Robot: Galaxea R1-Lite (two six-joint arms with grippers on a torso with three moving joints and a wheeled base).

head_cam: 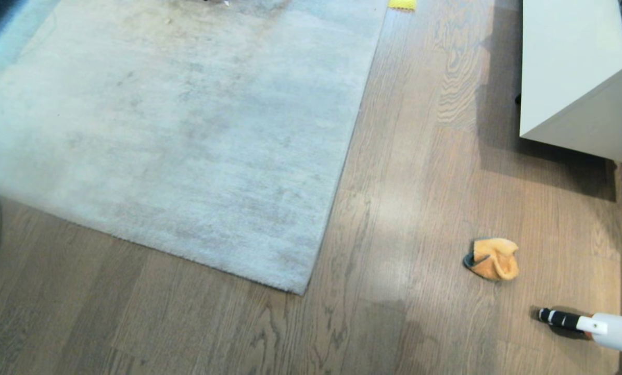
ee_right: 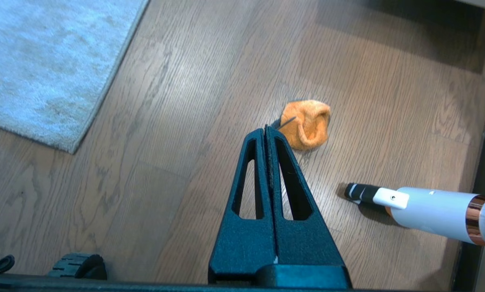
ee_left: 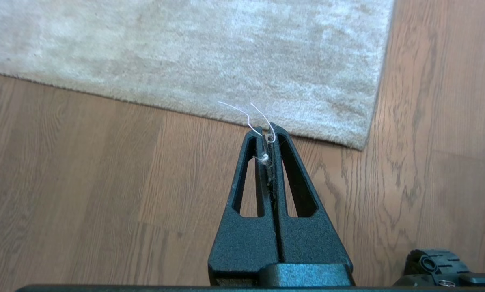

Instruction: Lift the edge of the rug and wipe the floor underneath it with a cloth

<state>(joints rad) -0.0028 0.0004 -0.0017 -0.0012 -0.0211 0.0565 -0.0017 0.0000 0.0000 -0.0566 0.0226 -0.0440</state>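
Wood floor (head_cam: 420, 208), cloth (ee_right: 306, 123) beyond right gripper (ee_right: 265, 129)

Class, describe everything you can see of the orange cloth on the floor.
The cloth is a small orange-yellow rag, soft and fuzzy like microfibre, with dark grey edging showing at one side. It lies crumpled into a loose lump on the wooden floor, apart from the rug. Nothing but the floor touches it.

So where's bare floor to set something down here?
Widest bare floor: the plank strip between the rug's right edge and the white cabinet. Also free in front of the rug's near corner. Crowded lower right: the cloth and the white-handled tool.
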